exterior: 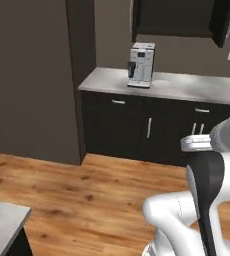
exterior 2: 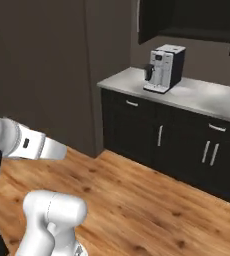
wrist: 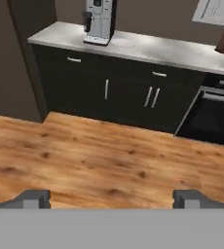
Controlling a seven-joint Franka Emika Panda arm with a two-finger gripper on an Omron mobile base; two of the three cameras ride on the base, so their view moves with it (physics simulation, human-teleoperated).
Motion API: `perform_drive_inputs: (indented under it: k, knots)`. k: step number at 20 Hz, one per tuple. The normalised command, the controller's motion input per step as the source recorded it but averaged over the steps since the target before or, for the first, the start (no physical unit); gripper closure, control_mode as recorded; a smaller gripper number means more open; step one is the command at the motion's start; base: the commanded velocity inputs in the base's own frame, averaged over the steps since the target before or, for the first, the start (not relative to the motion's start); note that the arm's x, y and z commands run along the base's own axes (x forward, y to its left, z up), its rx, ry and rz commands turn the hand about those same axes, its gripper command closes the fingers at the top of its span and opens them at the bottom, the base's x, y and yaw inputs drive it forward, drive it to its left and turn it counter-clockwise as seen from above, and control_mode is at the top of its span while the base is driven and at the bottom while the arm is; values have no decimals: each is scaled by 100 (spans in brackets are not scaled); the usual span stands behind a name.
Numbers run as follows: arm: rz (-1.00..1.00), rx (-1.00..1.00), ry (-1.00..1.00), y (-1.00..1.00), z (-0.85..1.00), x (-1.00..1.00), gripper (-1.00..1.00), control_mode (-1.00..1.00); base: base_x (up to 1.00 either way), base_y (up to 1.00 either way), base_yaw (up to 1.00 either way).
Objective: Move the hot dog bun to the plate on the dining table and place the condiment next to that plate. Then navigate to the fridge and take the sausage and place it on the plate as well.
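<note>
- Gripper fingers stand at the bottom of the hand view, spread as wide as they go, with bare wooden floor between them and nothing held.
- Coffee machine sits on a marble kitchen counter in the upper middle of the left base view, over black cabinets with slim pale handles; this is the kitchen counter, not the dining table.
- Oven shows at the right edge of the hand view, and a brown object stands on the counter above it, too small to name.
- Grey slab corner sits at the lower left of the left base view; it could be the dining table's end, but I cannot tell.
- Task things: bun, plate, condiment, sausage and fridge cannot be located from these pictures.
- Progress, as a judgement: the base seems to be in transit across open floor with an empty hand, so a fetch is pending. Whether bun and condiment are already delivered cannot be told.
</note>
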Motion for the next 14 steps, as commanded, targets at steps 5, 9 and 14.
perform_drive_inputs:
  k: [5,9,14]
  knots:
    - [0,0,0,0,0,0,-100,100,-2,0,-88]
    - [0,0,0,0,0,0,-100,100,0,0,-91]
    - [0,0,0,0,0,0,-100,100,0,1,-93]
